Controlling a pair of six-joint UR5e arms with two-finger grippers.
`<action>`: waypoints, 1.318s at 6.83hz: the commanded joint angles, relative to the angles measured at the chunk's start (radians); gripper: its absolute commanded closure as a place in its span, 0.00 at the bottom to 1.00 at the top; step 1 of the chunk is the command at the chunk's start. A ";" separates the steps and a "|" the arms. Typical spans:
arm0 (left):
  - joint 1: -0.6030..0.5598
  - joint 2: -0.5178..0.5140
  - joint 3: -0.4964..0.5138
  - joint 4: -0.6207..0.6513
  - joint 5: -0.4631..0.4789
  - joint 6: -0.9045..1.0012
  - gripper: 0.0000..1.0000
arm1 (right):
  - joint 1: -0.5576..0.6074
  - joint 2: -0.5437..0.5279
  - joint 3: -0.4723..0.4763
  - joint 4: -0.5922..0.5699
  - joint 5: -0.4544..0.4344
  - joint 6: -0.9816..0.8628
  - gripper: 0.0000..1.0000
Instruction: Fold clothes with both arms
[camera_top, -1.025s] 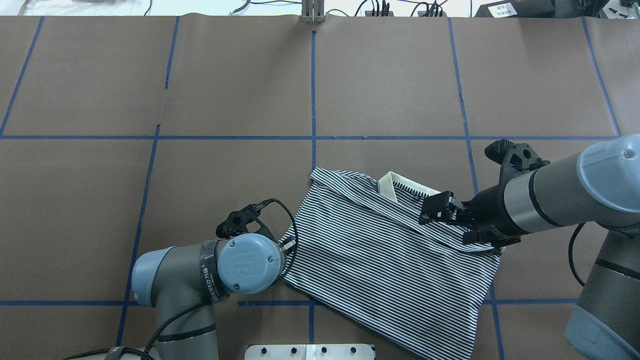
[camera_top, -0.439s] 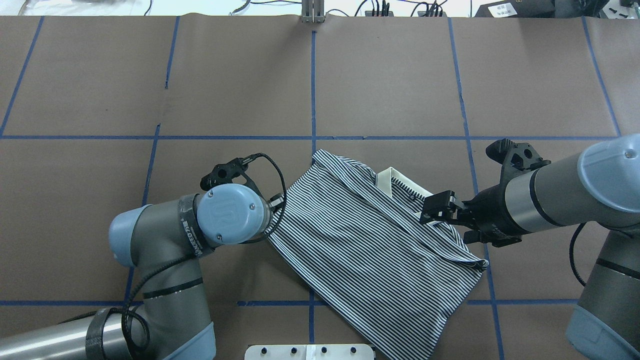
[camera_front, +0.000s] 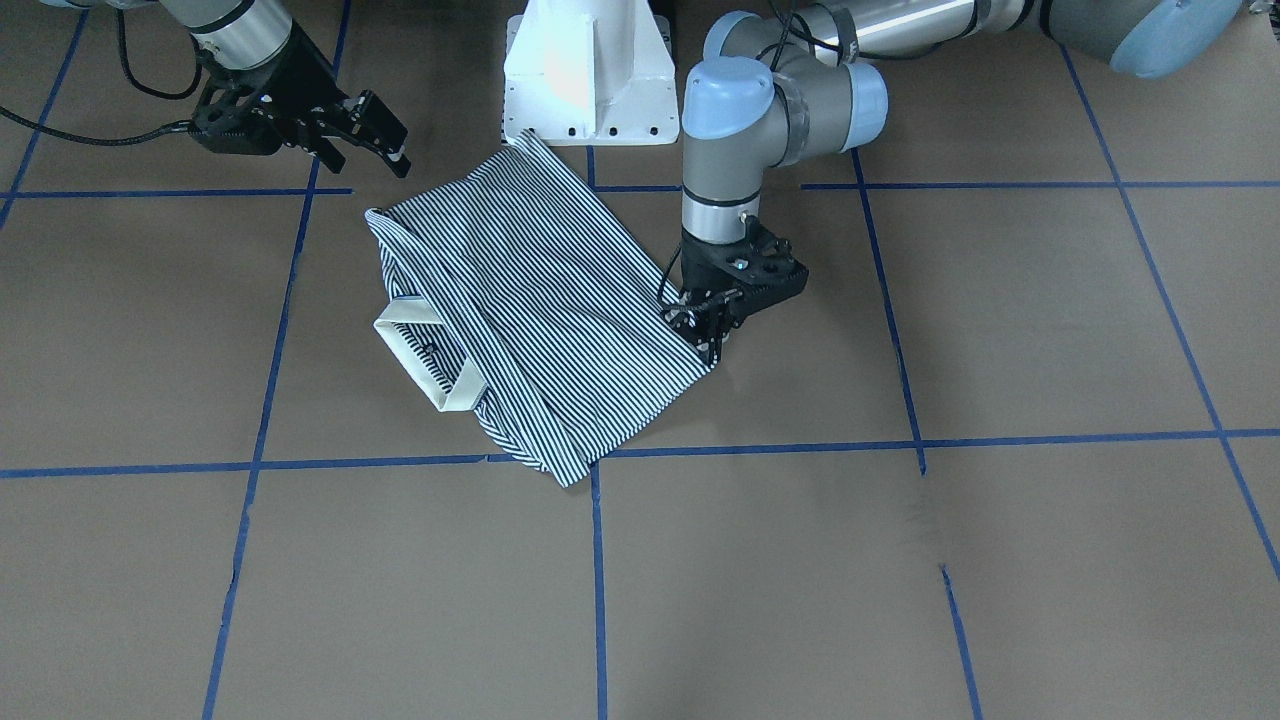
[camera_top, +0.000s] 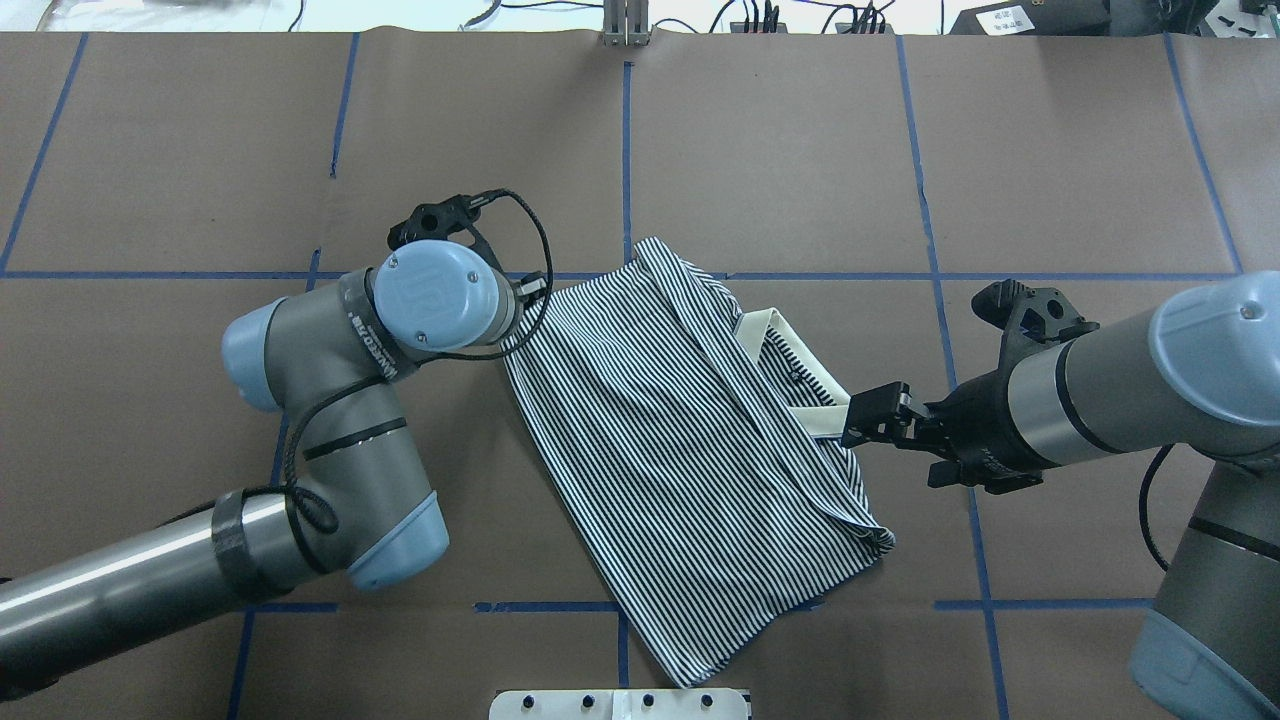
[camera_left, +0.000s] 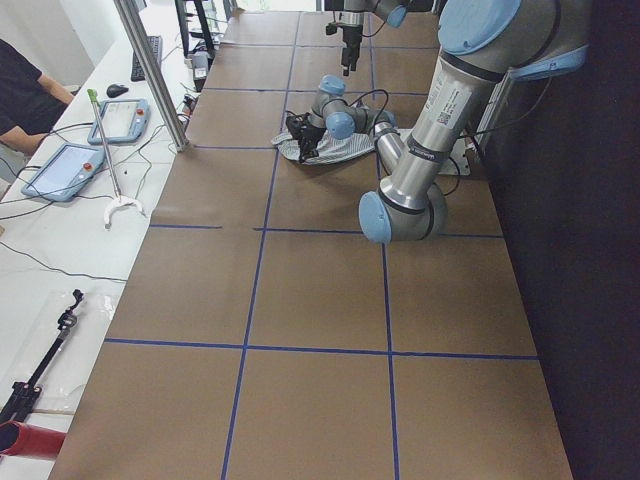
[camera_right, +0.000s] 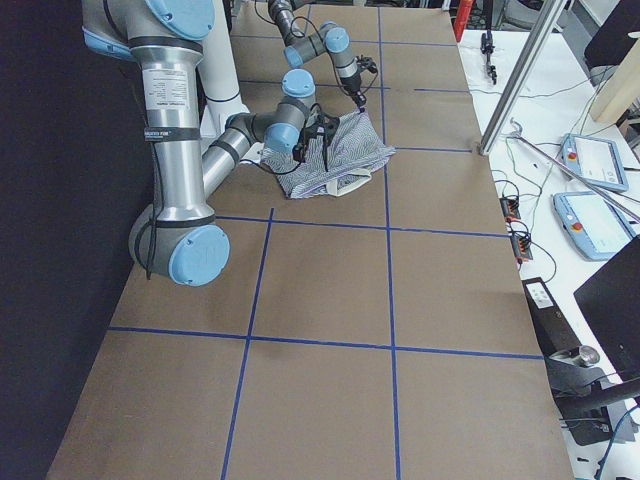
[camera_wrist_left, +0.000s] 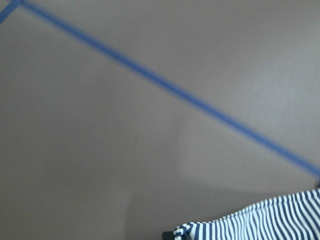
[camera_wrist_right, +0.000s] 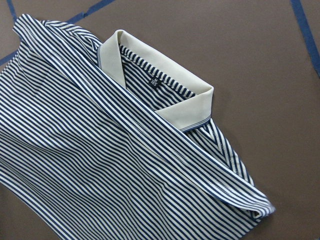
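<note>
The navy-and-white striped polo shirt (camera_top: 680, 440) lies folded and skewed on the brown table, its cream collar (camera_top: 790, 375) toward my right arm. It also shows in the front view (camera_front: 530, 290). My left gripper (camera_front: 710, 340) points down and is shut on the shirt's corner; in the overhead view my wrist hides it. The left wrist view shows only a striped edge (camera_wrist_left: 260, 222). My right gripper (camera_front: 375, 135) is open and empty, hovering just beside the collar (camera_wrist_right: 165, 95), apart from the cloth.
The white pedestal base (camera_front: 590, 80) stands just behind the shirt's near end. Blue tape lines (camera_top: 625, 150) grid the brown table. A metal post (camera_top: 625, 25) stands at the far edge. Tablets and cables (camera_left: 65, 165) lie off the table.
My left arm has swung away from the base and to the left, dragging the shirt's corner and turning the whole shirt. My right gripper has stayed put while the cloth slid out from under it.
</note>
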 joint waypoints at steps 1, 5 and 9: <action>-0.101 -0.121 0.239 -0.162 0.002 0.133 1.00 | 0.000 0.005 -0.022 0.002 -0.005 -0.001 0.00; -0.126 -0.235 0.519 -0.421 0.064 0.311 0.30 | 0.017 0.016 -0.045 0.005 -0.011 -0.027 0.00; -0.216 -0.293 0.524 -0.405 -0.119 0.392 0.00 | 0.016 0.086 -0.078 -0.007 -0.053 -0.108 0.00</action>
